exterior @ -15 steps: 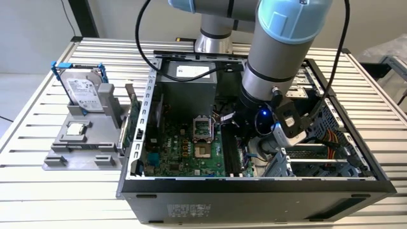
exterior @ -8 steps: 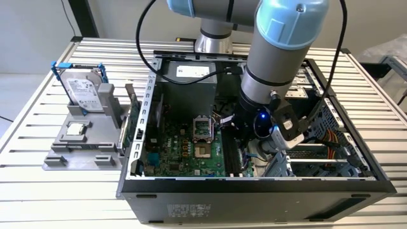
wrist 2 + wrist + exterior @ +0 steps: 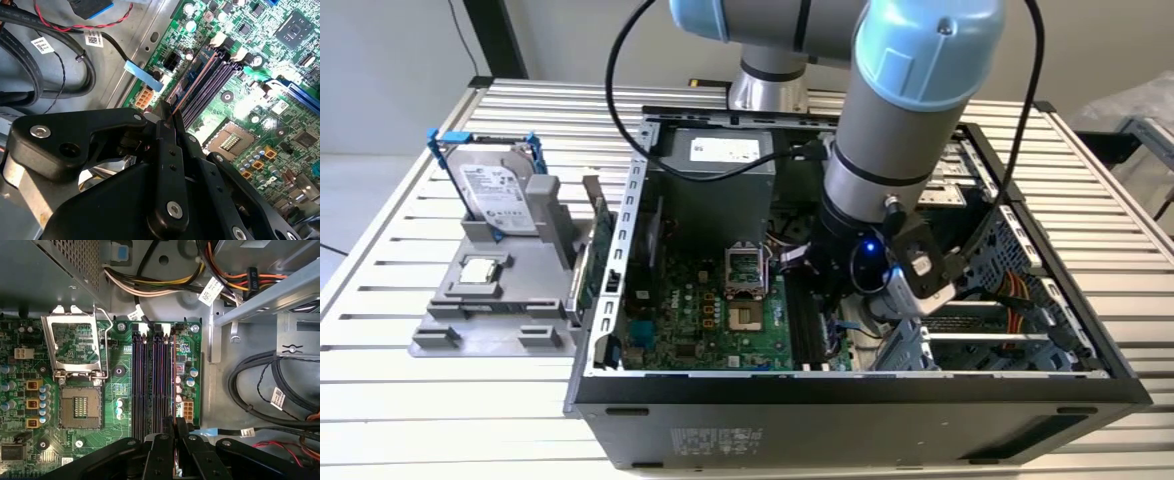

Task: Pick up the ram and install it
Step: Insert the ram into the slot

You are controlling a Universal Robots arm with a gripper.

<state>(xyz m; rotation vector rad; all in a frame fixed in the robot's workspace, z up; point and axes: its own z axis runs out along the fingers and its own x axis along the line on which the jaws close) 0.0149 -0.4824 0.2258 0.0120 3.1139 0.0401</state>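
The ram (image 3: pixel 174 390) sits edge-on, a thin strip gripped by my hand (image 3: pixel 175 432), whose fingers are closed down to its thickness. It runs along the slots (image 3: pixel 150 385), on their side away from the socket (image 3: pixel 80 412); I cannot tell whether it is seated. The exterior view takes in my arm (image 3: pixel 894 150) reaching into the open case (image 3: pixel 854 400) on the tabletop (image 3: pixel 454 400), with a drive (image 3: pixel 500 195) at the exterior view's left.

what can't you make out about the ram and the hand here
Ram: edge-on in the first wrist view, one face at a slant in the second, the other face hidden.
Seated in the memory slots or above them: cannot tell; the hand covers its near end in the first wrist view.
Exterior view: the arm stands in front of the ram's spot.
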